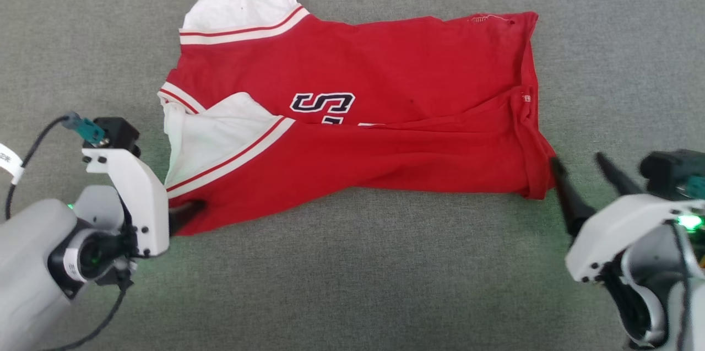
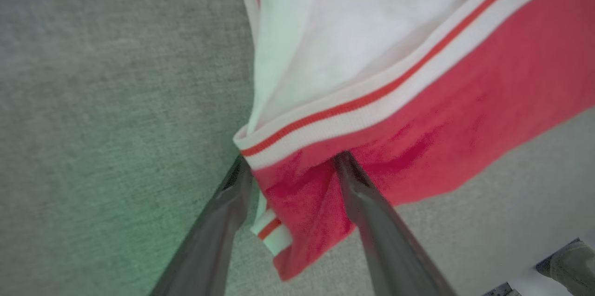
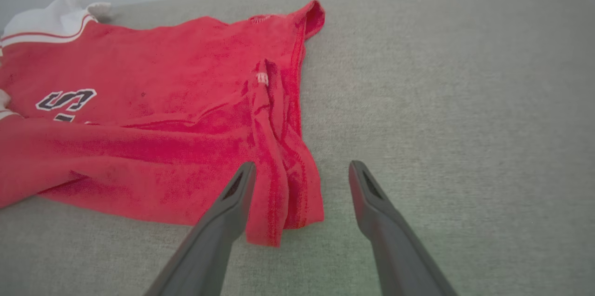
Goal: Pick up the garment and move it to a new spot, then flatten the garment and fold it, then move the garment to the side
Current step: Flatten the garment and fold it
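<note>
Straddling garment (image 1: 418,64) corner, left gripper (image 2: 292,160) spread wide

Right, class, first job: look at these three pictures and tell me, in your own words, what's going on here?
A two-armed robot is working on a red jersey-style shirt with white striped-trim sleeves, which lies creased and partly folded over itself on a grey fabric surface. The left gripper is open, its fingers straddling the shirt's near corner beside a sleeve. The right gripper is open too, at the hem corner on the opposite end. Neither has closed on the cloth, and nothing is lifted.
</note>
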Motion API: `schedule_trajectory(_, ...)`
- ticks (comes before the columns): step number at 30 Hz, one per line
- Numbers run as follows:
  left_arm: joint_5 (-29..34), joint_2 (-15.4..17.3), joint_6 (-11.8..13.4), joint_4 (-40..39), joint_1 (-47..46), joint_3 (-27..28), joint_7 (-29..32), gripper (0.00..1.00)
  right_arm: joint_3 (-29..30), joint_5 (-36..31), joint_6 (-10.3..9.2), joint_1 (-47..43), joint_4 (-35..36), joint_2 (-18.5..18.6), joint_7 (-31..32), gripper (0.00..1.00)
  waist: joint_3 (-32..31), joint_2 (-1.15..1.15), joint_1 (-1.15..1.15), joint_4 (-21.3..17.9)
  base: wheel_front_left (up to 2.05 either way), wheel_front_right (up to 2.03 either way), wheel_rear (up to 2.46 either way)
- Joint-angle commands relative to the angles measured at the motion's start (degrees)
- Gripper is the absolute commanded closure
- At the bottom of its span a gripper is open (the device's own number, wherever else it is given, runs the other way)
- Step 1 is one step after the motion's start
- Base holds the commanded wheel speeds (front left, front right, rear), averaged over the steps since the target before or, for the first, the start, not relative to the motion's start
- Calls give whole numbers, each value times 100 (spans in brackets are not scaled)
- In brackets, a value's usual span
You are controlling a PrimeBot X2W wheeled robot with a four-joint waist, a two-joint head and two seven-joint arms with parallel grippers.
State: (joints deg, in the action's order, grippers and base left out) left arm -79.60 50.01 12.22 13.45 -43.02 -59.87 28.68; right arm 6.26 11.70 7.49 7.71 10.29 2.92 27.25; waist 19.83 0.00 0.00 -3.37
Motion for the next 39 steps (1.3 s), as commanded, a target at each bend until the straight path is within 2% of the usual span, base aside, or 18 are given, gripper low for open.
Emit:
schedule_trajectory(1,-83,-220,-88,328,111,-142,91,100,-95,141,0,144,-134,30,283,0,55,0,0,-20,0,0,0)
schedule_trajectory(11,68,-643,-395,786,-159,-199,81,100,-239,438,0,699,-893,361,1543,0,164,0,0,152,0,0,0)
schedule_trajectory(17,117,-794,-523,904,-265,-190,27,100,-631,650,0,1106,-1655,647,2270,0,234,0,0,280,0,0,0)
schedule_trajectory(18,128,-820,-538,924,-281,-193,16,100,-720,669,1,1143,-1803,714,2425,24,238,0,0,299,0,0,0)
schedule_trajectory(19,142,-829,-560,945,-294,-202,10,100,-834,692,0,1150,-1932,809,2586,100,241,0,0,320,0,0,0)
schedule_trajectory(23,125,-796,-559,977,-281,-191,31,100,-843,935,-2,1247,-2031,971,2912,100,211,0,0,392,0,0,0)
schedule_trajectory(27,54,-586,-443,815,-249,-147,156,100,-792,1158,-2,1226,-1792,1134,3205,100,151,0,0,430,0,0,0)
schedule_trajectory(33,-82,-121,35,203,-174,-24,322,100,-511,1363,-2,1110,-1098,1287,3626,100,38,0,0,533,0,0,0)
schedule_trajectory(39,-138,409,623,-808,49,53,392,100,-240,1455,-2,768,-386,1463,4143,100,-29,0,0,636,0,0,0)
